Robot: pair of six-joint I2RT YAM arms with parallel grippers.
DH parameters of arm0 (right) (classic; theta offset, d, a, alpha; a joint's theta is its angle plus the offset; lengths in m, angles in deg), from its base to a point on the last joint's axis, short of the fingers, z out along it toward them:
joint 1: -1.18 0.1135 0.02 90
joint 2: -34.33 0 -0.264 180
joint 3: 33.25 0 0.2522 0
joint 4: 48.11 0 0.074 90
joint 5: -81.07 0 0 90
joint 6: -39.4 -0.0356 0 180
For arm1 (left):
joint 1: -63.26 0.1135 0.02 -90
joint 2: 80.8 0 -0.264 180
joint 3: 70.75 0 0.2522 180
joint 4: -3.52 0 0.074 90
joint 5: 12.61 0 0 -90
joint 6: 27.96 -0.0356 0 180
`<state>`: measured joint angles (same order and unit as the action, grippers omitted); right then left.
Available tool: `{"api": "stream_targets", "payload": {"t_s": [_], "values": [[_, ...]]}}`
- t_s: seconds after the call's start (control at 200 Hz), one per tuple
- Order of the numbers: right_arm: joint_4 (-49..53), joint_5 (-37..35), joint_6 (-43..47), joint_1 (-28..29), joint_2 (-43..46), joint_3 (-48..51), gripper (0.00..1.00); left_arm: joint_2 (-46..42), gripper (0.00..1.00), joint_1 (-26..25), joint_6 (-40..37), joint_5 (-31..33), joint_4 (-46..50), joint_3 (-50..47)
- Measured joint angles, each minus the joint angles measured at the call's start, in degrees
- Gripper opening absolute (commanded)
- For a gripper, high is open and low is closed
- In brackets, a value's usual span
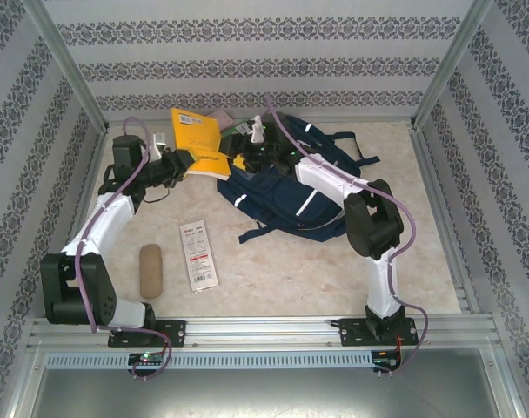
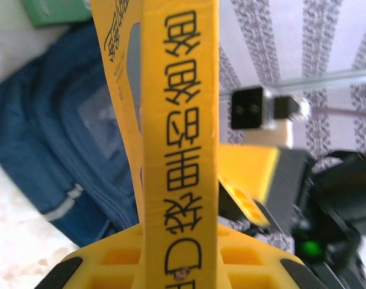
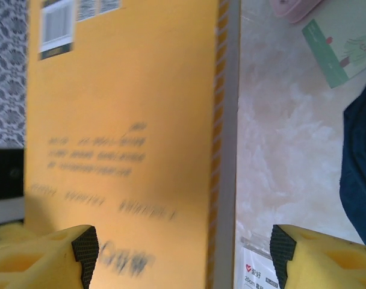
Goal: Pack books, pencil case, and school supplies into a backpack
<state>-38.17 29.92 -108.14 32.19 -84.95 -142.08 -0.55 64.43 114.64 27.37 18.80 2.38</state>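
My left gripper (image 1: 186,165) is shut on the lower edge of a yellow-orange book (image 1: 197,137), which stands upright left of the navy backpack (image 1: 286,192). In the left wrist view the book's spine (image 2: 180,120) runs up from between my left gripper's (image 2: 180,268) jaws, with the backpack (image 2: 50,132) behind it. My right gripper (image 1: 251,157) hangs over the backpack's top, close to the book. It (image 3: 184,247) is open, fingers spread wide in front of the book's back cover (image 3: 129,120). The white packet (image 1: 197,254) and tan piece (image 1: 150,268) lie on the table.
A small green book (image 3: 342,48) and the pink pencil case (image 3: 291,7) lie near the back wall. The packet's end (image 3: 255,271) shows beside the right finger. Patterned walls and metal posts enclose the table (image 1: 273,279) on three sides.
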Motion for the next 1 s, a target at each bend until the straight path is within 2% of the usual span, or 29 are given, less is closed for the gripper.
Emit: {"api": "stream_targets", "payload": {"t_s": [0.105,0.355,0.495,0.605,0.684,0.819,0.899,0.964,0.999], "values": [[-5.9,2.6,-4.5,-0.8,0.6,3.3,0.79,0.2,0.0,-3.0,0.4,-0.5,-0.8,2.4],[-20.9,5.3,-15.0,-1.9,3.4,10.1,0.83,2.2,0.0,-5.0,2.8,-0.9,-4.4,4.3],[-31.2,7.9,-23.3,-1.9,3.5,12.3,0.8,3.7,0.0,-6.7,3.1,-2.0,-5.9,4.5],[-37.6,9.3,-28.1,-2.8,3.5,13.2,0.62,3.7,0.0,-6.7,3.2,-2.3,-7.0,4.8],[-40.9,9.9,-30.3,-3.5,3.5,13.8,0.53,3.7,0.0,-6.7,3.0,-2.3,-7.2,5.2],[-43.6,9.9,-31.1,-4.0,4.8,17.1,0.0,3.8,0.0,-6.8,2.1,-2.9,-6.3,5.3],[-43.3,9.4,-30.9,-4.3,6.2,18.7,0.0,4.7,0.02,-6.9,1.8,-3.6,-5.4,5.5],[-43.1,8.8,-30.7,-4.8,7.1,20.1,0.0,5.2,0.18,-7.3,1.2,-3.8,-4.5,6.2],[-42.8,8.6,-30.6,-4.9,7.9,21.0,0.0,5.4,0.33,-7.6,0.7,-3.8,-3.5,6.7]]}}
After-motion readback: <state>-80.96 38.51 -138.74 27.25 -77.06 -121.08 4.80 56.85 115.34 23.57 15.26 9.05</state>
